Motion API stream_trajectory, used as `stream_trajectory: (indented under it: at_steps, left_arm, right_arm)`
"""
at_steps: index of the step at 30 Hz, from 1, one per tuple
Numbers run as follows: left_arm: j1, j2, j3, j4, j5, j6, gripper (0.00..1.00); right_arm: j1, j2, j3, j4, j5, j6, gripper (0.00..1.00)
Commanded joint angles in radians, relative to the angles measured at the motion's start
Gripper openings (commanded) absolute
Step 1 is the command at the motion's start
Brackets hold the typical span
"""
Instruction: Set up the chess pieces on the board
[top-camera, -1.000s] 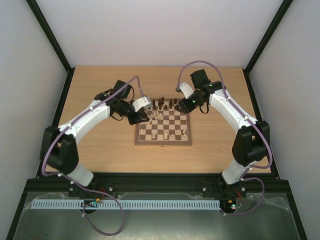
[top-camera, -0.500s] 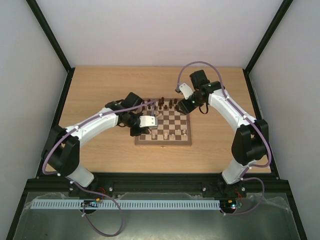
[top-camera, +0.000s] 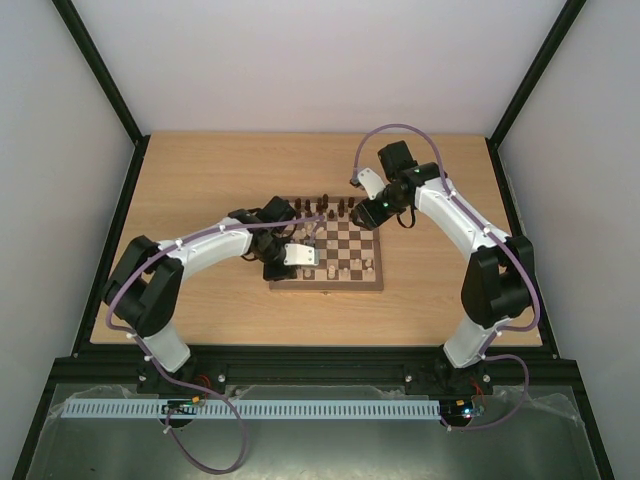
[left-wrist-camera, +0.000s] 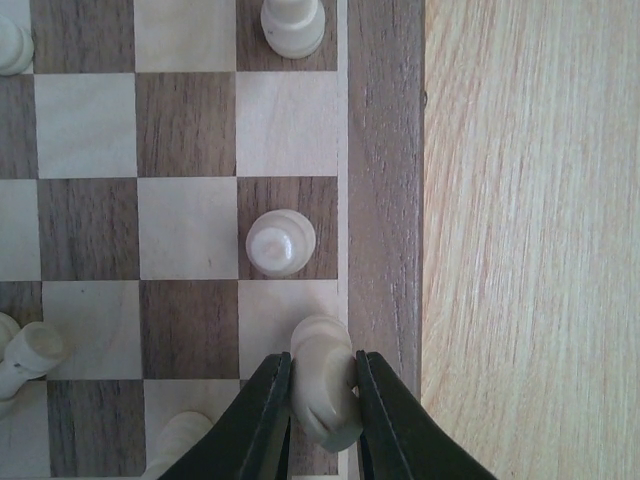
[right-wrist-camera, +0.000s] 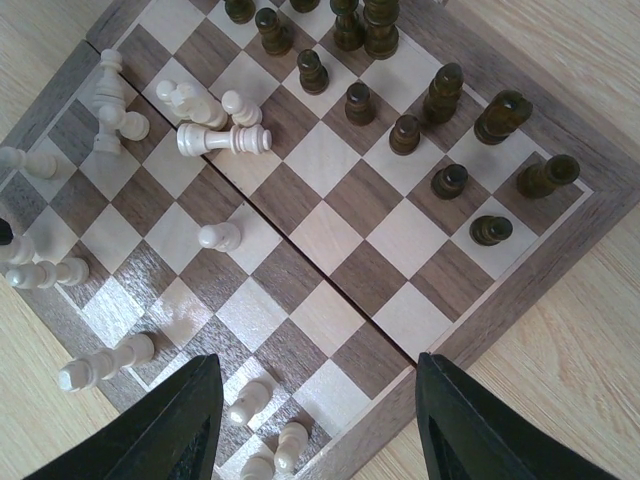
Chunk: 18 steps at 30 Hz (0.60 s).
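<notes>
We see our left hand (left-wrist-camera: 322, 400) holding a cream piece (left-wrist-camera: 322, 350) at the board (left-wrist-camera: 385, 150) edge, our right hand (right-wrist-camera: 318, 400) wide.

Cream piece (left-wrist-camera: 292, 22) partly beyond top edge

board (right-wrist-camera: 330, 236): checkered wood, flat | dark pieces (right-wrist-camera: 360, 102): upright, 1 end | cream pieces (right-wrist-camera: 222, 140): scattered, several toppled

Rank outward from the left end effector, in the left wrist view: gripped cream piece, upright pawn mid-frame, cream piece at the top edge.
1. Gripped cream piece, inside the left end effector, bottom of frame.
2. Upright pawn, centre, same column.
3. Top-edge cream piece, same column, farthest.
</notes>
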Motion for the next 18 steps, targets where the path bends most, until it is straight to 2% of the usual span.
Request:
stream_trajectory:
  at_steps: [1, 18]
  left_arm:
    - [-0.009, 0.006, -0.005, 0.003, -0.008, 0.005, 0.04]
    - [-0.032, 0.034, -0.011, 0.035, -0.070, -0.022, 0.07]
  right_arm:
    - [-0.002, 0.020, -0.008, -0.026, -0.023, 0.015, 0.54]
    - [-0.002, 0.028, -0.004, -0.021, -0.034, 0.019, 0.54]
